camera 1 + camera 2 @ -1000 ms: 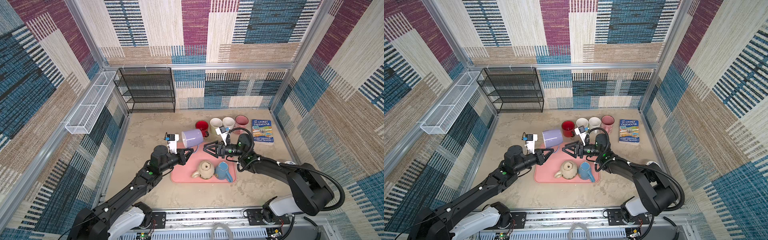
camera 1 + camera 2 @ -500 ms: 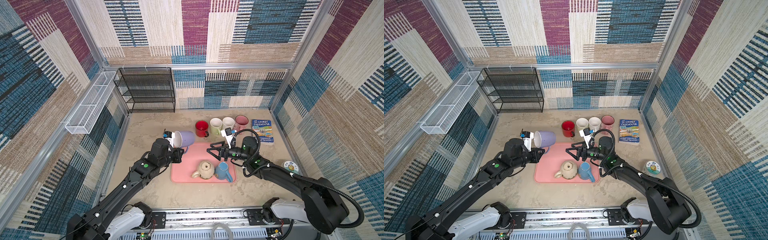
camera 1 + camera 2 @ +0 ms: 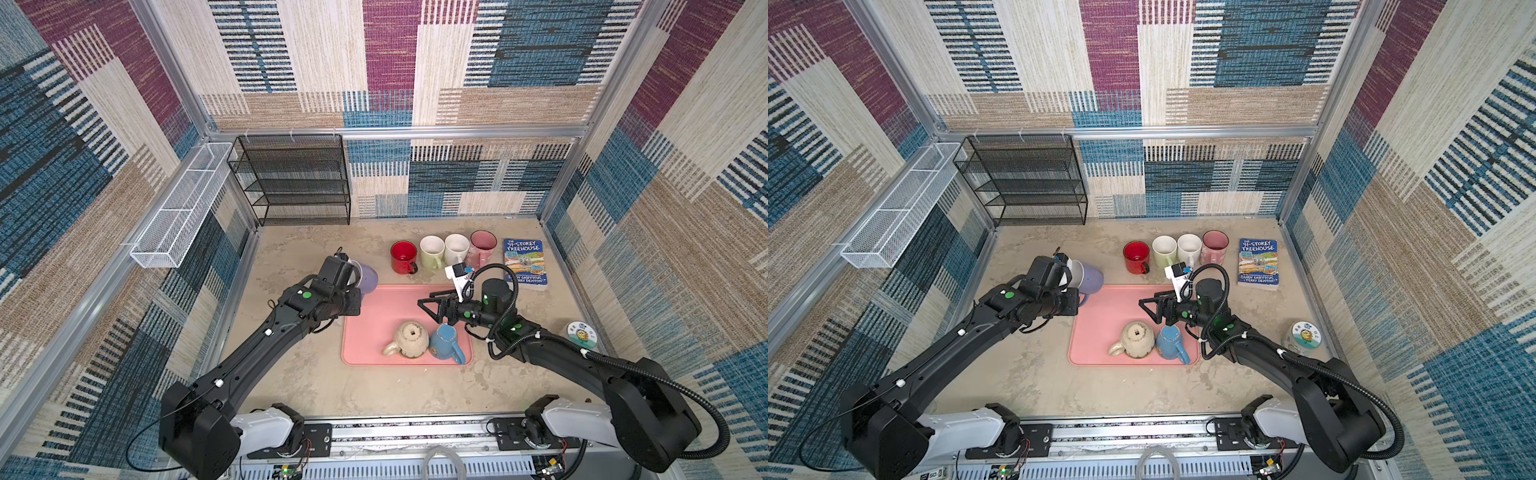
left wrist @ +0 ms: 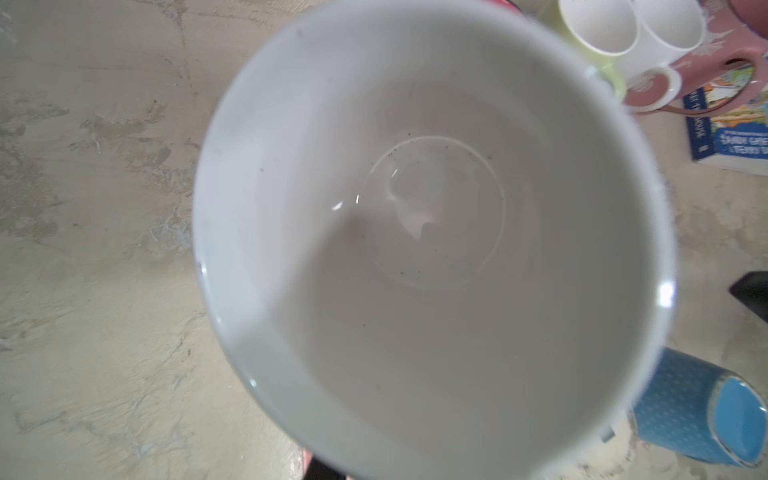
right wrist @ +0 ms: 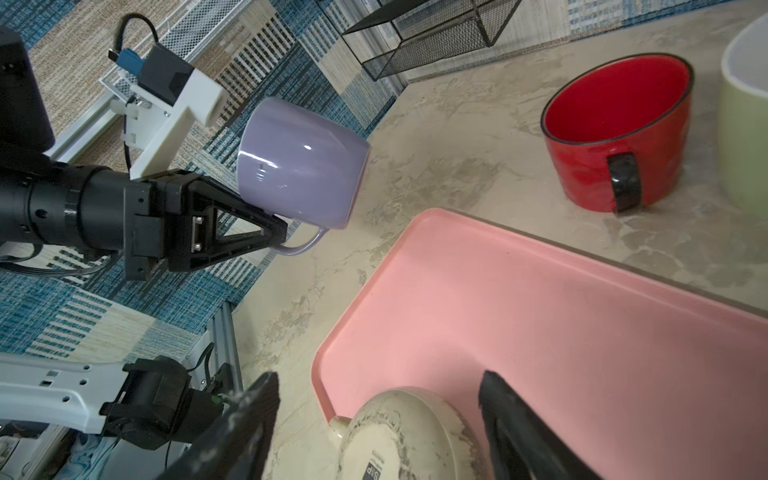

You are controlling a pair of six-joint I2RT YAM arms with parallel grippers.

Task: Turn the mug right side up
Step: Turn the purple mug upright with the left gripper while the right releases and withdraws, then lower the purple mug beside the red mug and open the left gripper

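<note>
Over mottled stone tabletop (image 3: pixel 291 374), left tool (image 5: pixel 275 235) grips glossy lilac mug (image 5: pixel 299 166).

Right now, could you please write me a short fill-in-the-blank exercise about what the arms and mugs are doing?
The left gripper holds the lavender mug by its ____.
The right gripper has its jaws ____ above the pink tray.
The beige mug stands ____ on that tray, beside the blue mug.
Missing words: handle; open; upside down.
</note>
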